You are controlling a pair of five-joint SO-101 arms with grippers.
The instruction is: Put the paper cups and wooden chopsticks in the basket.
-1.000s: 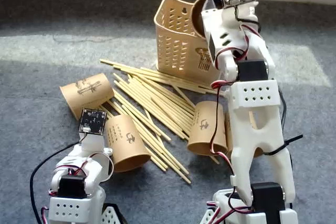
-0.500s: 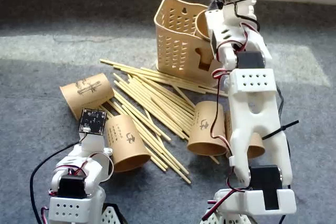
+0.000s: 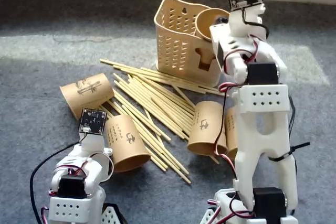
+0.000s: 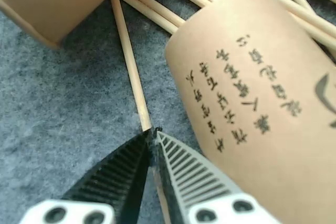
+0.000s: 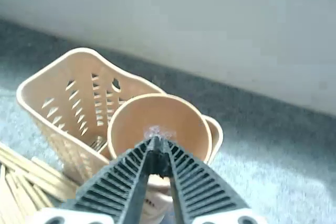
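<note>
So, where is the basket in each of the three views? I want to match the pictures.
High view: the basket stands at top centre, just beyond the chopsticks.
Left wrist view: not in it.
Right wrist view: the basket is at left and centre, in the lower half.
Shared landmark: the paper cup leaning inside the basket, its open mouth facing the right wrist camera.

A tan, perforated basket (image 3: 176, 43) stands upright, a paper cup (image 3: 210, 22) tilted at one end of it, mouth open and poking above the rim. In front of the basket, wooden chopsticks (image 3: 152, 103) lie fanned in a loose heap, four more cups on their sides among them: left cup (image 3: 86, 95), near cup (image 3: 125, 142), and a touching pair (image 3: 206, 128)
</note>
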